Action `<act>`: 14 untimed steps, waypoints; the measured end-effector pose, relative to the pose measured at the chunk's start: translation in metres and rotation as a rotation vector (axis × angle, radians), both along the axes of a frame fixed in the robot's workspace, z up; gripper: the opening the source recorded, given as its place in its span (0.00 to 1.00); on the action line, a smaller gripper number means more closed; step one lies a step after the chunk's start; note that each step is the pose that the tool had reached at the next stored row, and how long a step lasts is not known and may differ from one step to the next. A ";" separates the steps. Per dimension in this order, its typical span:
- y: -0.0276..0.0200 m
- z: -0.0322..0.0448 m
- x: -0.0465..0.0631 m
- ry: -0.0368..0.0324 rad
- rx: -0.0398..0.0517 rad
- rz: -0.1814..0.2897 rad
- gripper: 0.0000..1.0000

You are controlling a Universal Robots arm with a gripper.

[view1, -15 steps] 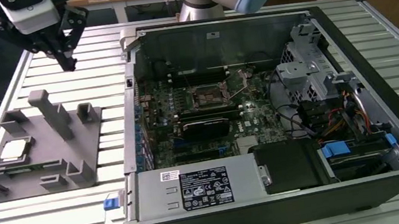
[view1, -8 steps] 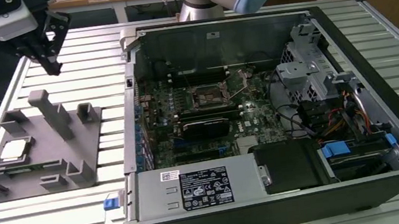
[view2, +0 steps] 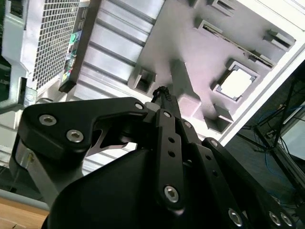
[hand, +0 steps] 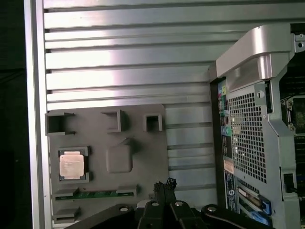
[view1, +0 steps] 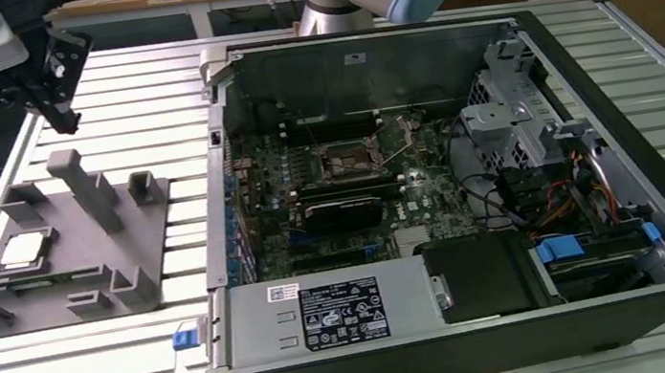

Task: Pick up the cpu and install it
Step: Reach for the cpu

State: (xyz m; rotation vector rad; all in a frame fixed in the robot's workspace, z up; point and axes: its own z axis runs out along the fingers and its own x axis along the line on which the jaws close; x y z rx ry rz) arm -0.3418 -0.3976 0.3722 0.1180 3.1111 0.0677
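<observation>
The end effector [view1: 62, 121] hangs in open air above the slatted tabletop [view1: 99, 371], by the edge of the grey holder block [view1: 65, 299]. The cpu [view1: 25, 249] lies in its recess, open from above. The block's tall post [view1: 82, 186] rises near it, with a shorter bracket [view1: 147, 189] beyond. Inside the open computer case [view1: 459, 363], the socket [view1: 348, 157] has cables [view1: 488, 195] and the drive cage [view1: 510, 115] on the exterior view's right.

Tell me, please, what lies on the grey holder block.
The cpu lies flat in a square recess of the holder block, and a green strip sits in a slot beside it. What is under the cpu is covered.
</observation>
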 end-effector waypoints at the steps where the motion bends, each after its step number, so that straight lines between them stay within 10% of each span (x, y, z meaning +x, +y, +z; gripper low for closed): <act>1: 0.0000 -0.0009 -0.003 -0.0001 0.0000 0.000 0.11; 14: -0.0001 -0.0158 -0.035 0.0000 0.0000 0.000 0.11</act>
